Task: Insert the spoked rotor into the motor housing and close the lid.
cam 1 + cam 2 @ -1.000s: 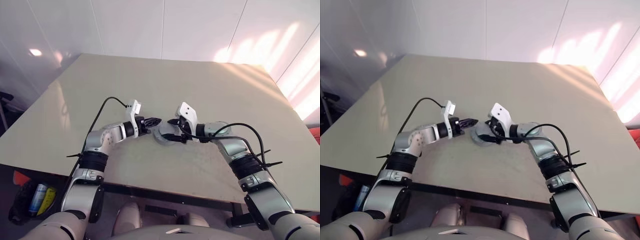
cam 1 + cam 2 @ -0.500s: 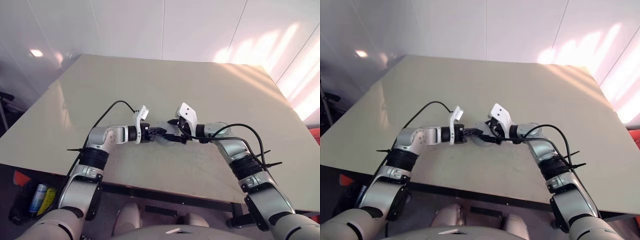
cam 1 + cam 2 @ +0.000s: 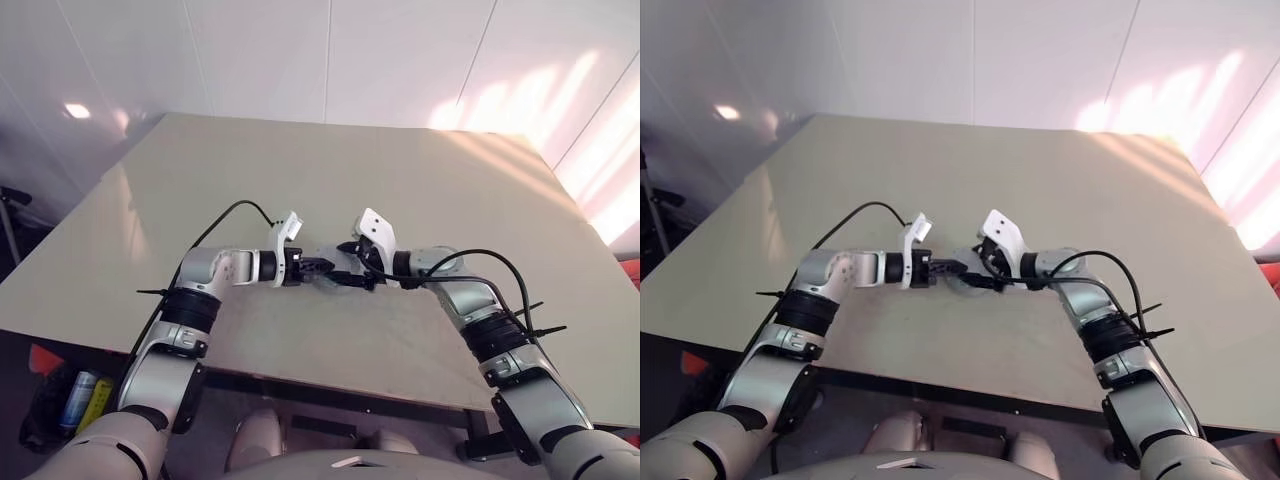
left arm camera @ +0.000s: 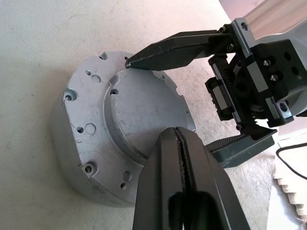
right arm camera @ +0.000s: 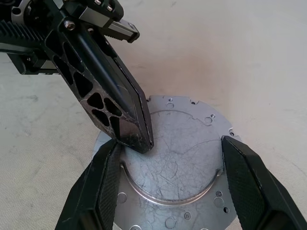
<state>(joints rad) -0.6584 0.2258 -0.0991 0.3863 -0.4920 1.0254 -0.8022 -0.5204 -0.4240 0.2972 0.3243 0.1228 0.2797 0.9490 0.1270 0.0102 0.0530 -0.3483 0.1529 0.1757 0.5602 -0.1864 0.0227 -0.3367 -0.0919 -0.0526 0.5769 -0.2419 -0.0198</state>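
Your closed left hand (image 4: 184,167) presses the lid (image 5: 180,163) shut; right hand (image 5: 168,184), open, straddles it; next, release

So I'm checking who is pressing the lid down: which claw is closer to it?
Too close to call. The left claw, shut, has its tip on the lid's grey face. The right claw straddles the lid's raised centre, fingers spread at either side.
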